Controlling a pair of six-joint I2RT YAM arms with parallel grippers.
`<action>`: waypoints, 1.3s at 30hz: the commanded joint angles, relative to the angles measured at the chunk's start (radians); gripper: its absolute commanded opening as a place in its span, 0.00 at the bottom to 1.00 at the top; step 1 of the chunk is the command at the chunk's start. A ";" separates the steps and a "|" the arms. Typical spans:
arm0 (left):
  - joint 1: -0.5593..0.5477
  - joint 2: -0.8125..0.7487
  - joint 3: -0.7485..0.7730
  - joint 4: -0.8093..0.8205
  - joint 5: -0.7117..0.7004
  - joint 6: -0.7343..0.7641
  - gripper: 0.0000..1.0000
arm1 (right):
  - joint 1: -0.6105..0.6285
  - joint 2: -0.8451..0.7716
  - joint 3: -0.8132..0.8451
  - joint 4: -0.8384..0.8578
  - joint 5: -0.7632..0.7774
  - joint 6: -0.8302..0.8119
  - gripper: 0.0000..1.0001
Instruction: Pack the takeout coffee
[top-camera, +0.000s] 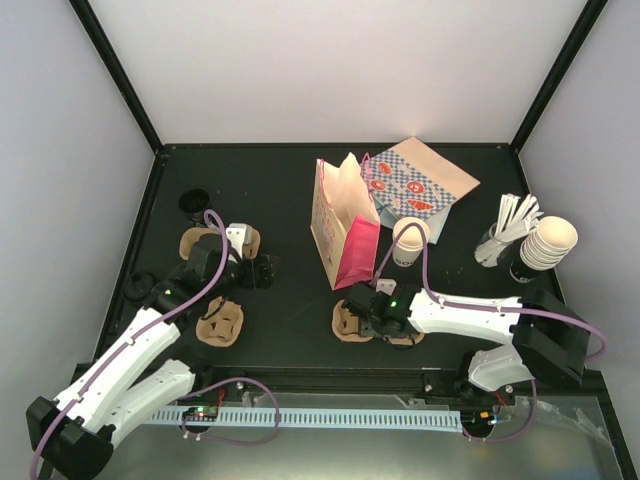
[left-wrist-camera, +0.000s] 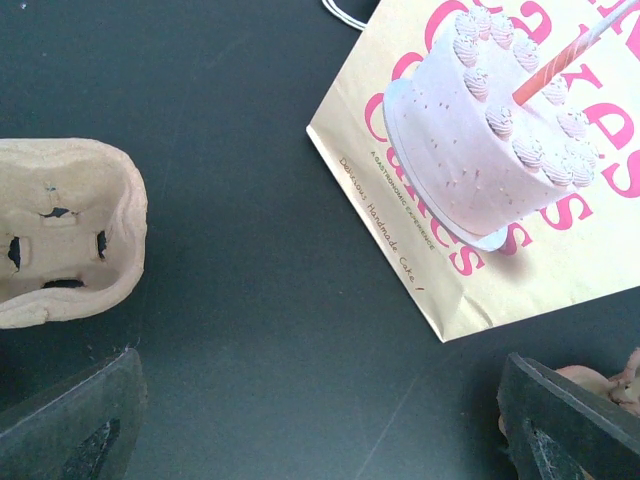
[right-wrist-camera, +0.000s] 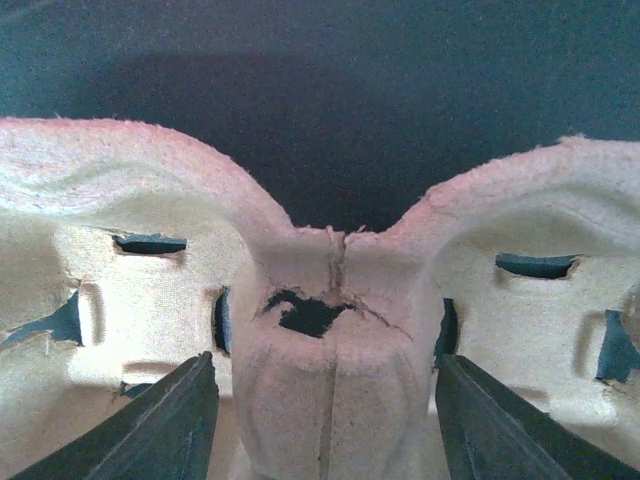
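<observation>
Overhead view: the takeout coffee, a small white paper cup with dark print and a cream interior (top-camera: 410, 241), stands upright on the dark tabletop (top-camera: 270, 190), just to the right of the tall cream-and-pink paper bag (top-camera: 345, 232). The cup lies beyond the right gripper (top-camera: 372, 312), slightly to its right, apart from it and untouched. That gripper sits low over a tan moulded-pulp cup carrier (top-camera: 348, 325).

Right wrist view: its dark fingers (right-wrist-camera: 165, 425) straddle the carrier's raised central ridge, one on each side. Whether they press on the ridge cannot be told.

Left wrist view: the left gripper (left-wrist-camera: 318, 410) is spread wide with nothing between its fingers, above bare tabletop, between a second pulp carrier (left-wrist-camera: 60, 235) and the bag's cake-printed face. The cup is well apart from this gripper, on the bag's far side.
</observation>
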 joint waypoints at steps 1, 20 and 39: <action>0.005 -0.014 0.006 0.009 -0.012 0.019 0.99 | -0.001 -0.003 -0.021 0.033 -0.009 0.007 0.62; 0.006 -0.024 0.008 0.007 -0.010 0.016 0.99 | -0.001 -0.125 -0.006 -0.043 0.039 -0.005 0.55; 0.006 -0.027 0.006 0.006 -0.003 0.011 0.99 | -0.002 -0.009 0.005 0.007 0.070 0.041 0.64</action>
